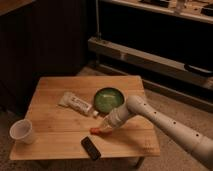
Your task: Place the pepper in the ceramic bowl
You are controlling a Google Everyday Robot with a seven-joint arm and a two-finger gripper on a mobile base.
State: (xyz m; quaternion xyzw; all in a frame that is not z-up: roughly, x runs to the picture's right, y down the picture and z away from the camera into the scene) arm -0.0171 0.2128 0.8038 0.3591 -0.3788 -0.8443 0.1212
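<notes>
The pepper is small and red-orange. It lies on the wooden table, near the front middle. The green ceramic bowl stands behind it, toward the table's right side, and looks empty. My gripper comes in from the right on a pale arm. It is down at the table, right at the pepper's right end and in front of the bowl. Whether it holds the pepper does not show.
A flat black phone-like object lies near the front edge, just below the pepper. A white paper cup stands at the front left. A white packet lies left of the bowl. Dark shelving stands behind the table.
</notes>
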